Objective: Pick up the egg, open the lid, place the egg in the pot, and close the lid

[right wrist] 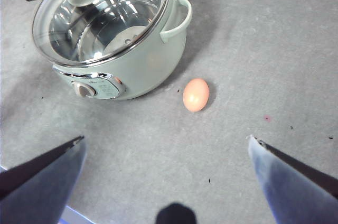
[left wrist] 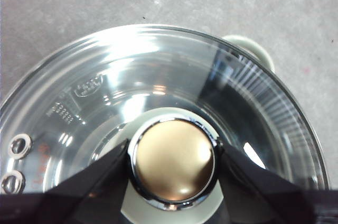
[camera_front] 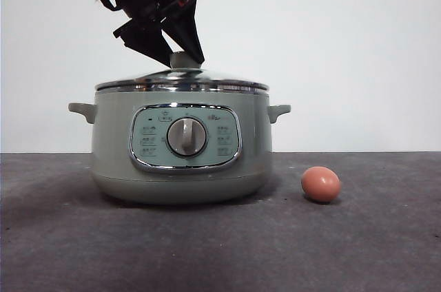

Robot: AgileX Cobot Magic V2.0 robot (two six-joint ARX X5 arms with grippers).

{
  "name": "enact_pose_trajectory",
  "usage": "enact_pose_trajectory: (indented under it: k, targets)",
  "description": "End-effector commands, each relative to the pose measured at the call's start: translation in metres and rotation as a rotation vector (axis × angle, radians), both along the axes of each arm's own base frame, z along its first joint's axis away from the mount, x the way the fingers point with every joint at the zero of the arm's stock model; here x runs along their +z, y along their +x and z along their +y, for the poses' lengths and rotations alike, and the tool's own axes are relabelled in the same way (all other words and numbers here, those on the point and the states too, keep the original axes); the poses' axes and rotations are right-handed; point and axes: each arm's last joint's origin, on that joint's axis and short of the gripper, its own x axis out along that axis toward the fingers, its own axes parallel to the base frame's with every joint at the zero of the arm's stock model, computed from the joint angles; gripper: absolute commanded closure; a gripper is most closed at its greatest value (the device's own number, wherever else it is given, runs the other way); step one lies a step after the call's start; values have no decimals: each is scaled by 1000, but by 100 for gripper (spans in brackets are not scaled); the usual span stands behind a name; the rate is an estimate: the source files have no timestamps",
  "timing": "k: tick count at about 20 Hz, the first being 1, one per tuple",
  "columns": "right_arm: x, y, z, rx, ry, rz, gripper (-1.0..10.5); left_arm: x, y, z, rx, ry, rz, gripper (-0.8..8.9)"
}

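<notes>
None of the four steps looks finished. The small reddish-brown oval egg point(right wrist: 196, 95) lies on the grey surface point(camera_front: 386, 244), ahead of and below the right hand point(right wrist: 168, 145), which hangs well above it with its jaws spread wide and empty. The round clear glass lid with its steel rim point(camera_front: 181, 80) sits closed on the large pale sage-green electric pot point(camera_front: 180, 154). The left hand point(left wrist: 171, 156) is directly over the lid, its jaws narrowed against both sides of the knob point(left wrist: 173, 160), apparently ready to lift.

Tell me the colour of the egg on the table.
Reddish-brown, a smooth plain shell. The egg shows best in the front view, beside the pot.
</notes>
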Motion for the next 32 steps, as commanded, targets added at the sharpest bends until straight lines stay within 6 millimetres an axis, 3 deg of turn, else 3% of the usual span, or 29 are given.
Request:
enact_pose_trajectory:
  k: [1, 5, 8, 12, 15, 20, 25, 29, 32]
  targets:
    - [2, 0, 0, 1, 5, -8, 318, 20, 1, -2, -4, -44, -51, 822]
    - [1, 2, 0, 1, 5, -7, 319, 46, -4, 2, -1, -56, -80, 821]
    - [-3, 13, 1, -5, -3, 25, 320, 80, -15, 14, 17, -90, -156, 821]
    - [-12, 42, 2, -15, 8, 55, 321, 130, -49, 47, 65, -141, -290, 821]
    - [-27, 72, 13, 22, 1, 97, 321, 156, -83, 80, 128, -136, -341, 821]
    - [-72, 123, 49, 72, -111, 195, 321, 178, -133, 119, 222, -120, -377, 821]
    - [-125, 160, 82, 90, -232, 264, 321, 190, -174, 131, 239, -121, -401, 821]
    - [-158, 174, 97, 103, -286, 314, 322, 194, -192, 134, 242, -132, -414, 822]
    - [-171, 181, 101, 98, -289, 320, 334, 194, -195, 134, 243, -131, -410, 821]
